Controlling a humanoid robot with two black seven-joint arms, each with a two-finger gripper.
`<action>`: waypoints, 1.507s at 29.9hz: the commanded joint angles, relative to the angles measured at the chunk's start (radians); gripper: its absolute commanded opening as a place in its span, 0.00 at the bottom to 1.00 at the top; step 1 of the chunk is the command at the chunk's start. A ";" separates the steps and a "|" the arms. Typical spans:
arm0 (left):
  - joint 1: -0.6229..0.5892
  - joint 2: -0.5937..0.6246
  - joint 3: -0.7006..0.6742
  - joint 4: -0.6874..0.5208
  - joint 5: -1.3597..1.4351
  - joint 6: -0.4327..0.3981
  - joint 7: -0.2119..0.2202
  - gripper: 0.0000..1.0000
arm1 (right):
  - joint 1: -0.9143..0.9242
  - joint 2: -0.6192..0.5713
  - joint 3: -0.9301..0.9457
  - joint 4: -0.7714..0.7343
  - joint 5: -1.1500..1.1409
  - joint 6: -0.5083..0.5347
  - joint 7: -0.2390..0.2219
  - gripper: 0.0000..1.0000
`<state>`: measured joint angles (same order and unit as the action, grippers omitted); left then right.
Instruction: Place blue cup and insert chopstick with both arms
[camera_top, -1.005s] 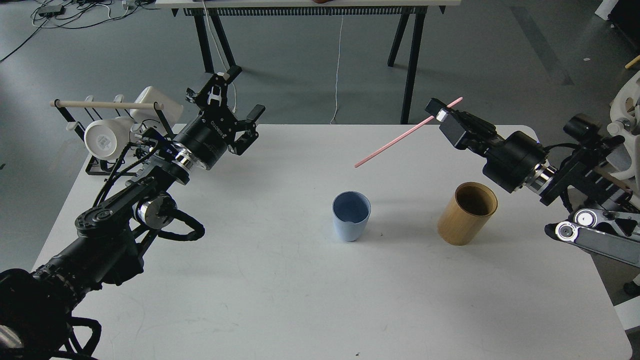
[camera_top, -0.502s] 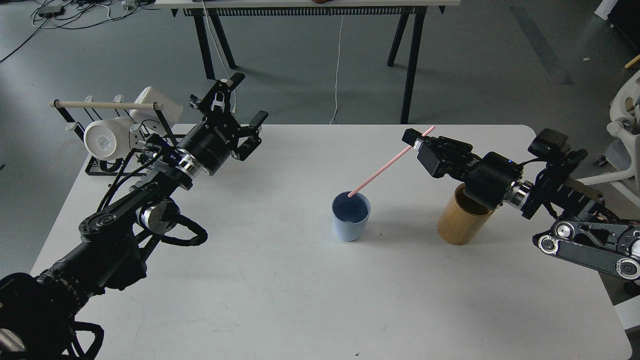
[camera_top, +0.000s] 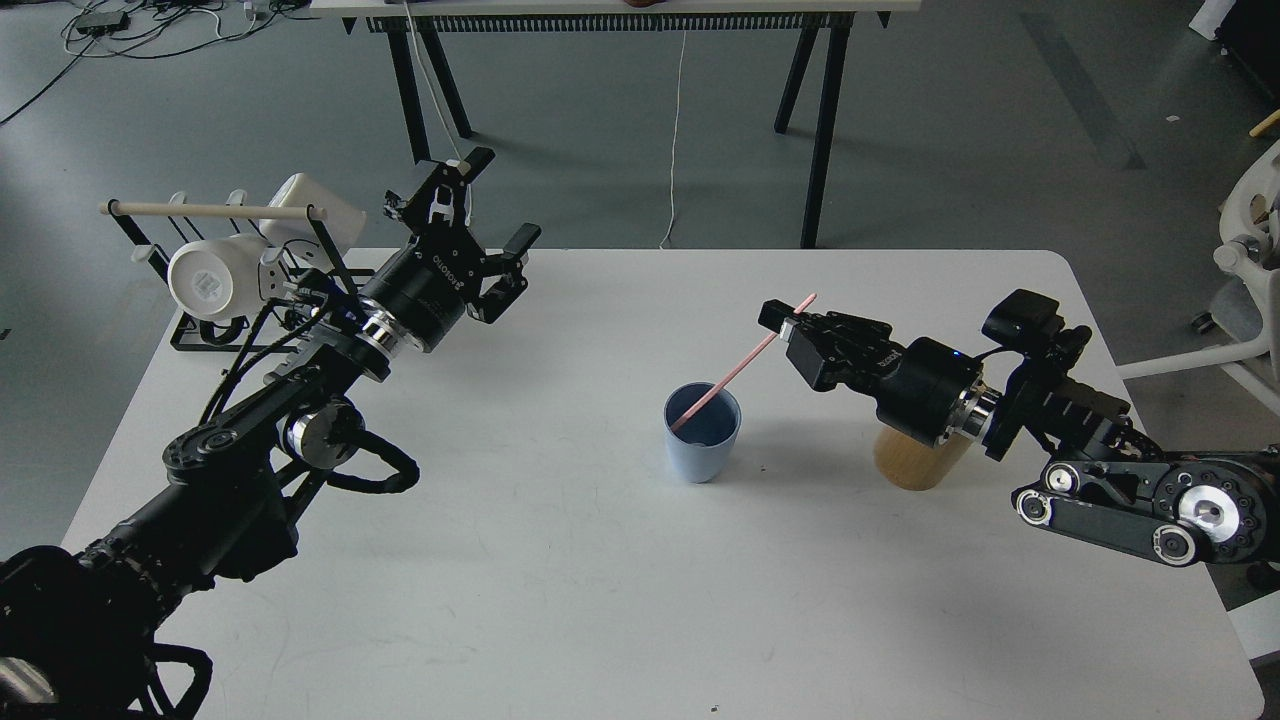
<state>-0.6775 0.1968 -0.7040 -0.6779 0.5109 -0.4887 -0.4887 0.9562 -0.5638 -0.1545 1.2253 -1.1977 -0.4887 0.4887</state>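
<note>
1. Head view: the blue cup stands upright near the middle of the white table, left of the right gripper.
2. It is pale blue, matte, darker inside.
3. The right gripper's fingers are clamped on the pink chopstick, whose lower end sits inside the cup; it slants up toward the far right edge.
4. A tan wooden cylinder sits under the right arm.
5. The left gripper, near the far left corner, has its fingers spread apart, holding nothing.

Single head view, high above white table, facing forward and down, probably mid-range, both arms entering
</note>
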 joint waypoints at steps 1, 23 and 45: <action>0.001 0.000 0.000 0.000 0.000 0.000 0.000 0.97 | 0.003 0.021 -0.005 -0.018 0.006 0.000 0.000 0.34; -0.007 0.001 -0.002 -0.011 0.000 0.000 0.000 0.97 | -0.005 -0.179 0.341 0.230 0.442 0.000 0.000 0.95; -0.169 0.283 -0.008 -0.012 -0.157 0.000 0.000 0.97 | -0.131 -0.162 0.578 0.120 1.142 0.791 0.000 0.99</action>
<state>-0.8445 0.4765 -0.7180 -0.6971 0.3558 -0.4887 -0.4887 0.8408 -0.7329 0.4174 1.3652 -0.0581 0.2326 0.4886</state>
